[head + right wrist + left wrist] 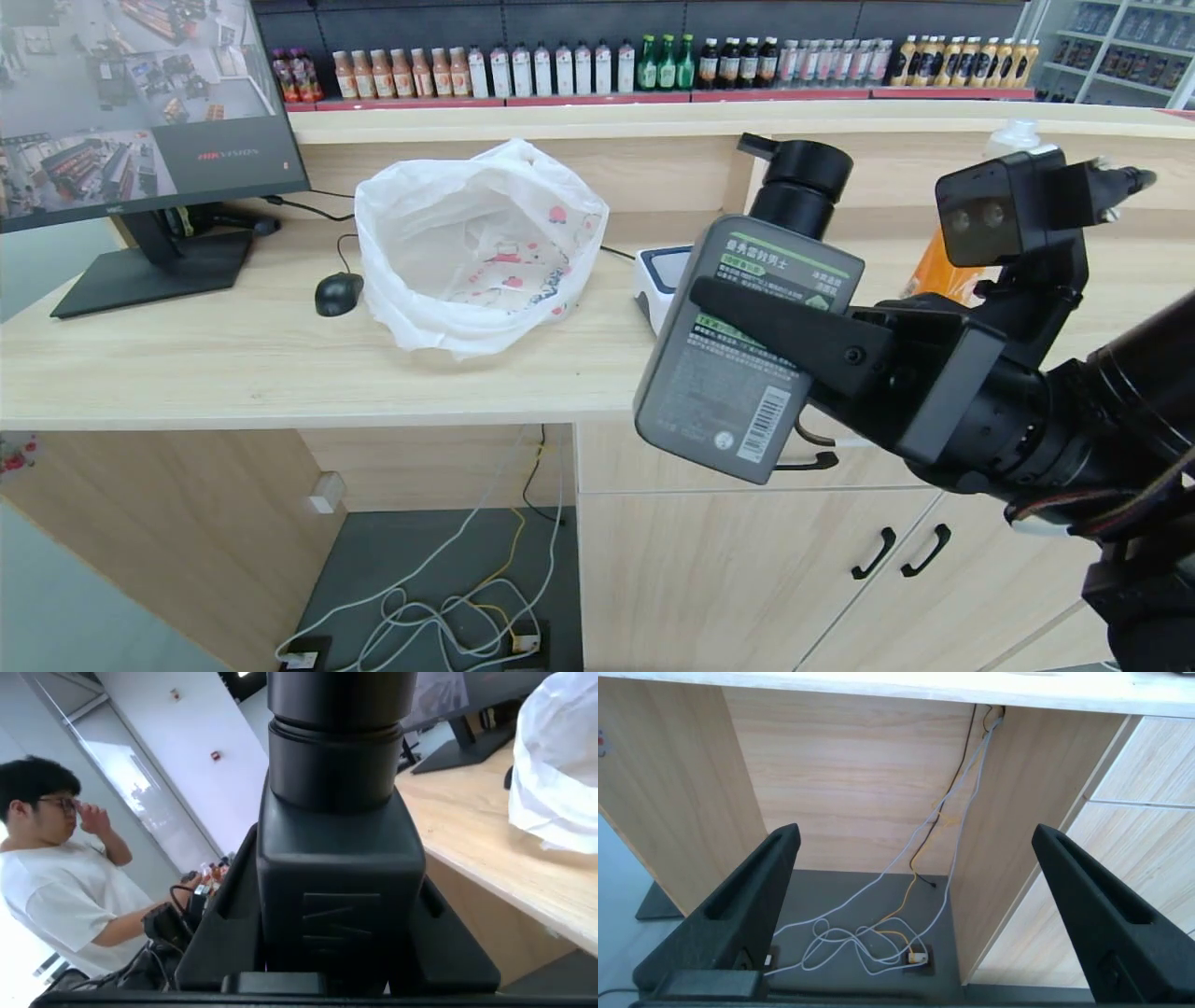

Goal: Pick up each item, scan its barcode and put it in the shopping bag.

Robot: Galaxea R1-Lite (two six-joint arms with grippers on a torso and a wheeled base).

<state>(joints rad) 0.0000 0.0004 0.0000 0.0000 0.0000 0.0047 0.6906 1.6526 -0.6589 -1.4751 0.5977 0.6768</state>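
1. Grey pump bottle (709, 392): it hangs in the air in front of the counter's (233, 364) front edge, tilted, with its black pump head pointing up and away. It touches nothing but the right gripper (719, 313).
2. The right gripper is clamped across the bottle's middle. One finger lies over the label side, and the right wrist view shows the bottle (336, 877) wedged firmly between both fingers.
3. The left gripper (920, 924) hangs low in front of the counter's open bay, fingers spread wide and holding nothing.
4. The step in hand looks like the scan. The barcode (767, 425) sits at the bottle's lower corner and faces the head camera, away from the white scanner (658, 280) just behind the bottle on the counter. The wrist likely needs to roll so that corner faces the scanner window, with the finger kept off the code.
5. Keep the bottle's bottom edge above the counter lip while moving inward, or it could catch.
6. The shopping bag (401, 280) stands open just to the left of the scanner, and the path between them looks free. Its soft rim sags, so a drop from above the middle seems safest.
7. An orange bottle (934, 266) stands close behind the right arm, so keep the swing leftward. The mouse (338, 293) and monitor (140, 103) lie beyond the bag, well out of the way.
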